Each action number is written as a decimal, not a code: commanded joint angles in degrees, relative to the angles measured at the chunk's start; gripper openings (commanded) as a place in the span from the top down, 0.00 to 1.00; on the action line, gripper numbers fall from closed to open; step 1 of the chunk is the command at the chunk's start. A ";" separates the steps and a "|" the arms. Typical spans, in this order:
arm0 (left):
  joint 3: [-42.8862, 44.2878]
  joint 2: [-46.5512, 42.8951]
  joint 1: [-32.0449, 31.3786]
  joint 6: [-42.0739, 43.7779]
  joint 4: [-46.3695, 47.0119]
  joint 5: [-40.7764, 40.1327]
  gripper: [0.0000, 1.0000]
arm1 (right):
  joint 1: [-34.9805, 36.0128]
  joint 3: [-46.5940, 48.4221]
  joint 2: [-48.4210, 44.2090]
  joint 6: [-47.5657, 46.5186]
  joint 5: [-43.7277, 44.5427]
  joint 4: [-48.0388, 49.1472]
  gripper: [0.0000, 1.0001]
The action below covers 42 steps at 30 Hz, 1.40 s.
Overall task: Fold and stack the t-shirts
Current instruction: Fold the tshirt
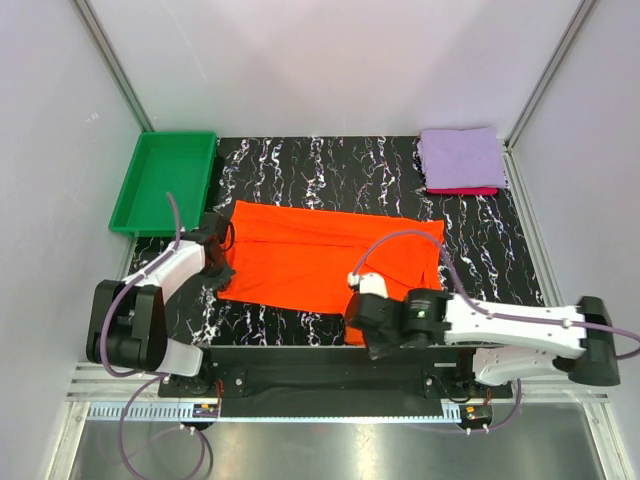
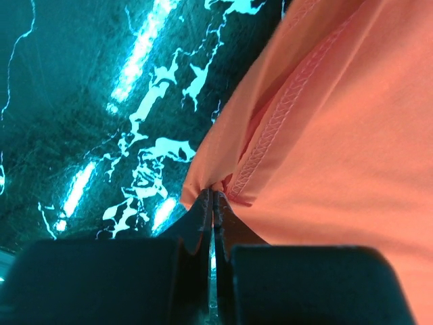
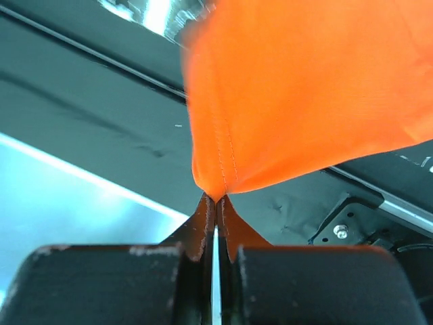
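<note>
The large orange-red t-shirt (image 1: 320, 255) lies spread across the middle of the black marbled table. My left gripper (image 1: 218, 258) is shut on its left edge; the left wrist view shows the jaws pinching the cloth by a stitched hem (image 2: 270, 128). My right gripper (image 1: 360, 325) is shut on the shirt's near right corner (image 3: 284, 101), held over the table's front edge. The lavender t-shirt (image 1: 462, 157) lies folded on top of the folded crimson-pink t-shirt (image 1: 470, 190) at the back right.
A green plastic tray (image 1: 160, 180) stands at the back left, partly off the table. White walls close in the left, right and back. The metal frame (image 1: 330, 375) runs along the front edge under my right arm.
</note>
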 commanded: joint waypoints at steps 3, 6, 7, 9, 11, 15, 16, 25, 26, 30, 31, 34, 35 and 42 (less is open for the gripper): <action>-0.19 -4.60 0.41 -2.71 -0.73 0.34 1.00 | -4.75 5.59 -5.39 0.65 4.42 -9.24 1.00; 0.86 -6.63 0.41 -3.68 -0.99 0.52 1.00 | -10.98 7.08 -6.62 -1.54 3.28 -10.83 1.00; 1.30 -7.33 0.41 -3.94 -1.08 0.43 1.00 | -14.22 7.96 -7.23 -3.29 2.75 -10.92 1.00; 2.96 -7.33 0.41 -3.94 -1.52 0.34 1.00 | -17.84 8.41 -7.07 -5.32 1.35 -10.66 1.00; 4.20 -6.81 0.49 -3.85 -2.13 -0.01 1.00 | -21.09 8.67 -5.93 -8.30 -0.68 -10.57 1.00; 5.87 -6.45 1.37 -3.85 -3.02 -0.89 1.00 | -27.68 9.37 -3.90 -11.83 -2.00 -10.04 1.00; 6.13 -6.46 1.64 -3.94 -3.10 -1.15 1.00 | -28.66 9.63 -2.94 -12.36 -2.44 -10.04 1.00; 7.98 -5.84 4.80 -4.21 -4.25 -3.17 1.00 | -42.09 11.92 0.84 -19.38 -6.83 -10.39 1.00; 8.33 -5.58 5.06 -4.21 -4.25 -3.17 1.00 | -43.16 12.18 1.37 -20.09 -7.10 -10.39 1.00; 10.79 -3.73 5.07 -3.77 -3.98 -4.57 1.00 | -48.35 14.37 4.18 -23.52 -8.41 -10.04 1.00; 11.58 -2.51 5.07 -3.59 -4.16 -4.93 1.00 | -49.49 14.82 5.14 -25.00 -8.50 -9.78 1.00; 14.74 0.30 5.07 -2.37 -3.81 -5.02 1.00 | -53.27 16.49 7.60 -27.47 -9.91 -8.81 1.00; 15.53 1.27 5.07 -2.19 -3.72 -4.85 1.00 | -54.32 16.93 8.48 -28.00 -9.91 -8.55 1.00; 22.39 8.92 5.07 -0.52 -3.19 -3.79 1.00 | -57.84 22.64 15.08 -30.99 -12.11 -7.76 1.00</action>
